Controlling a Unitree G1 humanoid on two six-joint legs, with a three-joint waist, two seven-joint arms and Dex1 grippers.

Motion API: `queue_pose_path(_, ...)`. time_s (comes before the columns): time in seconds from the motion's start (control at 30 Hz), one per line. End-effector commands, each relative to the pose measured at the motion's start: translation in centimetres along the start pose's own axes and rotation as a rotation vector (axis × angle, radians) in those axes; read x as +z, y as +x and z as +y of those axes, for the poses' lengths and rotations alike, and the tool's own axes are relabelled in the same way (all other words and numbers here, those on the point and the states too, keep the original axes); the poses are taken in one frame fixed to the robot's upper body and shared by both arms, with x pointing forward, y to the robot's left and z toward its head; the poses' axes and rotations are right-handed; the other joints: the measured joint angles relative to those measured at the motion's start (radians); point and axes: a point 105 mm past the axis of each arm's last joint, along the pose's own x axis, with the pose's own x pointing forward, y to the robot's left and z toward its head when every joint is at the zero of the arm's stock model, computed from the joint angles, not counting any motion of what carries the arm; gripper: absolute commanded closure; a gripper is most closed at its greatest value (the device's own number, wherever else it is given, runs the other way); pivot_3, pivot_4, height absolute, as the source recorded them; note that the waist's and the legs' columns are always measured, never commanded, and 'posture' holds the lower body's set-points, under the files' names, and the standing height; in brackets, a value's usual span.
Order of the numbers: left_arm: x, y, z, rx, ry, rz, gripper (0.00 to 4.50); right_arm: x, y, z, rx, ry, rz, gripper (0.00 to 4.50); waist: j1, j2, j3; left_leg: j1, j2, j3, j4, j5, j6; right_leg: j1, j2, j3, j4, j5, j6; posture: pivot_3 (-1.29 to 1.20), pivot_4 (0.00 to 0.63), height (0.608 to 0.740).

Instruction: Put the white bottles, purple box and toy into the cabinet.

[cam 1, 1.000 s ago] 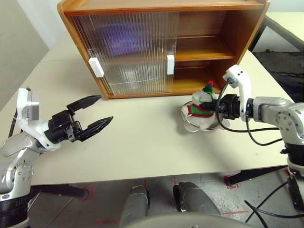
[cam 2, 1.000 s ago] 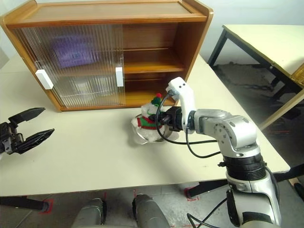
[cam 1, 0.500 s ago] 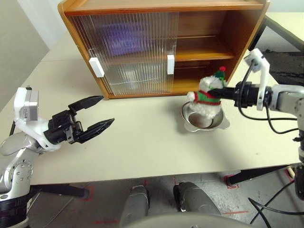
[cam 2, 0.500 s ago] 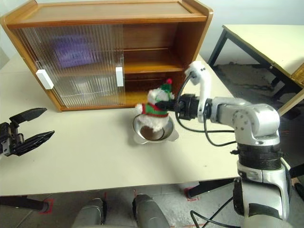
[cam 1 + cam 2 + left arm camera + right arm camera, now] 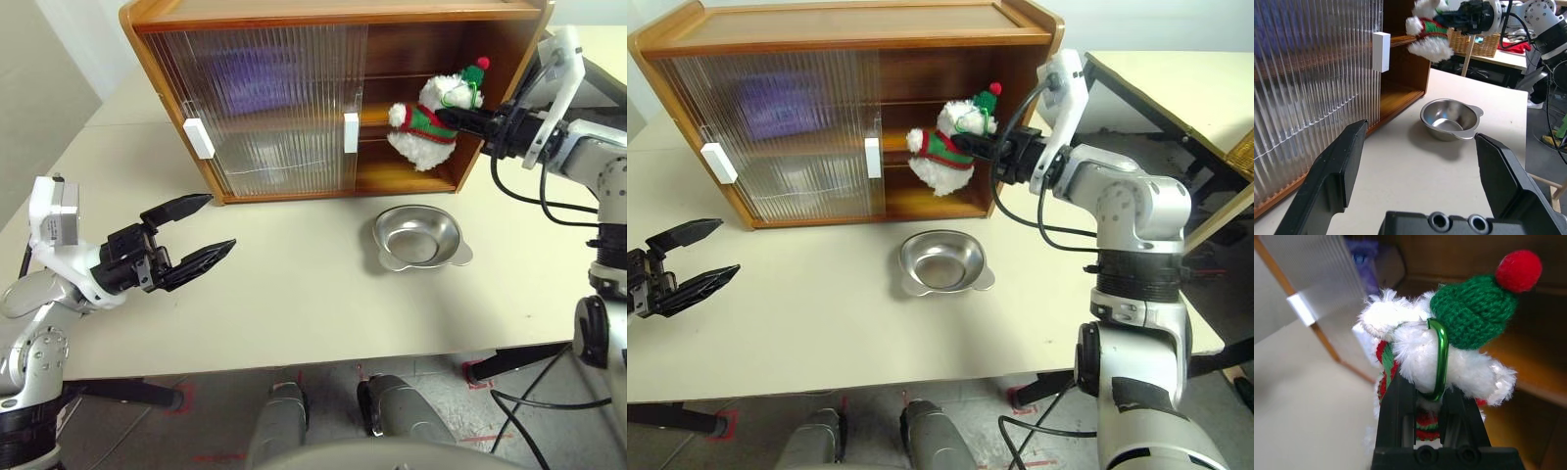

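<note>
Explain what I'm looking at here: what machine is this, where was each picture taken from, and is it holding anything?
This is a two-armed humanoid robot. The two wide pictures come from cameras in its head, looking down over a pale table; the other two come from a camera on each wrist. The right end effector is shut on the toy, a fluffy white figure in a green hat, holding it up in front of the open side of the wooden cabinet. The left end effector is open and holds nothing. A metal bowl sits on the table. Something purple shows behind the ribbed door.

Our right gripper [image 5: 460, 116] reaches level toward the left, fingers clamped on the toy [image 5: 431, 119]. Our left gripper [image 5: 201, 233] hovers low, fingers spread wide.
</note>
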Motion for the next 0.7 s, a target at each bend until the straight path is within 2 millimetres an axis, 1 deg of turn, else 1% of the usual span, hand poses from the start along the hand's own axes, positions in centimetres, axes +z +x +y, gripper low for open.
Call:
queue_pose_path(0.03,0.1,0.0,-0.1,0.002,0.002,0.008,0.00,1.7,0.4,-0.4,-0.029,-0.056,-0.055,4.17,0.000,0.000,0.000,0.000,0.000,0.000,0.000,0.000,0.000,0.000,0.000,0.000,0.000,0.000,0.000,-0.13,0.084,0.740)
queue_pose_path(0.23,0.0,0.1,0.0,0.004,-0.001,0.007,0.00,3.3,1.5,-1.5,-0.093,-0.134,-0.116,4.17,-0.001,0.000,0.000,0.000,0.000,0.000,0.000,0.001,0.001,-0.001,0.000,0.000,0.000,0.002,-0.001,-0.14,0.085,0.740)
queue_pose_path(0.37,0.0,0.2,0.0,0.007,-0.002,0.003,0.00,3.6,1.8,-1.6,-0.094,-0.166,-0.134,4.17,-0.001,0.000,0.000,0.000,0.001,0.000,-0.001,0.001,0.001,-0.002,0.000,0.000,0.000,0.005,-0.007,-0.14,0.085,0.740)
queue_pose_path(0.43,-0.1,0.2,0.0,0.008,-0.003,0.002,0.00,3.5,2.1,-1.9,-0.106,-0.210,-0.127,4.17,-0.001,0.000,0.000,-0.001,0.001,0.000,-0.001,0.001,0.001,-0.002,0.000,0.000,0.000,0.008,-0.011,-0.13,0.083,0.740)
queue_pose_path(0.7,-0.1,0.0,0.0,0.015,-0.001,0.003,0.00,1.9,3.9,-2.2,-0.109,-0.364,-0.030,4.17,-0.001,0.000,0.000,-0.001,0.001,0.000,-0.001,0.001,0.001,-0.003,0.000,0.000,0.000,0.008,-0.012,-0.12,0.088,0.740)
